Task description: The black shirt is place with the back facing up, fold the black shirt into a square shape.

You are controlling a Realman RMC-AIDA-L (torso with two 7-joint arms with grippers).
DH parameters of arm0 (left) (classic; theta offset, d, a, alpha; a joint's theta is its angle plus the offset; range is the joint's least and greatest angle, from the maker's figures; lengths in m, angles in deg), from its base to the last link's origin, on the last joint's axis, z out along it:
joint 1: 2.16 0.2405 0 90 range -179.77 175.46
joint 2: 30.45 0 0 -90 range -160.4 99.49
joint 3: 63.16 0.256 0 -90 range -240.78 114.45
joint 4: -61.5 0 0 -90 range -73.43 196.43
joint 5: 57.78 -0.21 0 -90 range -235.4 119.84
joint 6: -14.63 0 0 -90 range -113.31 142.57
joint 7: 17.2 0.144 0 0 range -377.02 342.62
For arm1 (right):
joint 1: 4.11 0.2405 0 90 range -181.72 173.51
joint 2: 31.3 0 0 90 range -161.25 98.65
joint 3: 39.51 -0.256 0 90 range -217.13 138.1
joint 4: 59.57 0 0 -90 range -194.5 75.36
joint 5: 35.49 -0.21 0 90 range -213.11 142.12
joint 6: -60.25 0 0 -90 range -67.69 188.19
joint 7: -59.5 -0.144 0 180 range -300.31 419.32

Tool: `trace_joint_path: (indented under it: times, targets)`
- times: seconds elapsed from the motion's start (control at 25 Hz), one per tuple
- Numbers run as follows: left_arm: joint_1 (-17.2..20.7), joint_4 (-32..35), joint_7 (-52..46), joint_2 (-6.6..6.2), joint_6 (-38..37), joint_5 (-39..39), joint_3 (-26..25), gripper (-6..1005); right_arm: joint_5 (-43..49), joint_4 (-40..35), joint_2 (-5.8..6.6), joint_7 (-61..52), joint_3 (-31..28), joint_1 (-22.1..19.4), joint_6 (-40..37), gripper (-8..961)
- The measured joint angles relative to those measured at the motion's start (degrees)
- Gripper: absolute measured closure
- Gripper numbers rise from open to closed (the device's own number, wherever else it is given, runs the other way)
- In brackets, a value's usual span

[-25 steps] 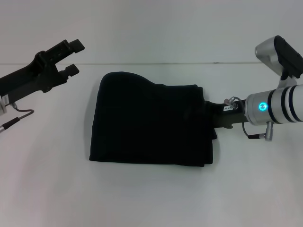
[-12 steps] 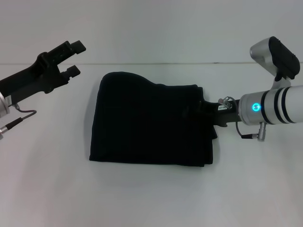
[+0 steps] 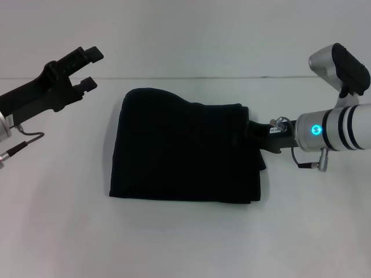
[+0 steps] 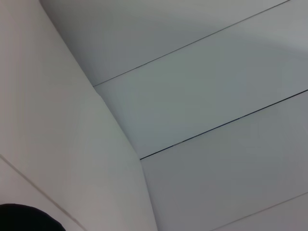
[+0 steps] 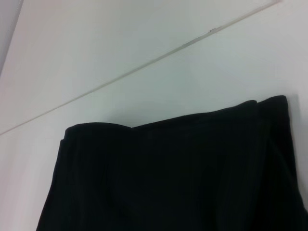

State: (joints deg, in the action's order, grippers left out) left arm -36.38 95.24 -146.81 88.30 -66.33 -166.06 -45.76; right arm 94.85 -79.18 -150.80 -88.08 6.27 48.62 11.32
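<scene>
1. The shirt [image 3: 185, 152] was seen folded into a rough rectangle at the middle of the white table [image 3: 174, 243], plain black side up.
2. Its 6 o'clock edge ran straight, its 9 o'clock edge was a rounded fold, and its 12 o'clock edge sloped from a hump at 11 o'clock down to a flat run toward 1 o'clock.
3. At the 3 o'clock edge the layers were stacked unevenly, a small flap jutting out near 4 o'clock.
4. The right gripper [image 3: 255, 136] was placed at that 3 o'clock edge, touching or tucked into the cloth; its fingers were hidden, so their state could not be told.
5. The left gripper [image 3: 90, 69] was held raised at 10 o'clock, apart from the shirt, its fingers spread with nothing between them.
6. Bare table was left at 6 and 9 o'clock.
7. In the right wrist view, the shirt [image 5: 173, 178] was seen close up, with stepped layers at its edge.
</scene>
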Motion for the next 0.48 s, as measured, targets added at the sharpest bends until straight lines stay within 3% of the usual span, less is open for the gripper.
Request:
trace_joint_path:
  times: [0.04, 0.24, 0.48]
  targets:
    - [-0.03, 0.0, 0.0, 0.0, -0.02, 0.14, 0.04, 62, 0.03, 0.04, 0.02, 0.19, 0.01, 0.04, 0.06, 920]
    - [0.01, 0.0, 0.02, -0.02, 0.04, 0.51, 0.1, 63, 0.13, -0.09, 0.21, 0.36, 0.01, 0.18, 0.47, 921]
    - [0.15, 0.0, 0.04, -0.1, 0.06, 0.71, -0.04, 63, 0.14, -4.24, 1.47, -0.67, -0.11, 0.27, -3.82, 922]
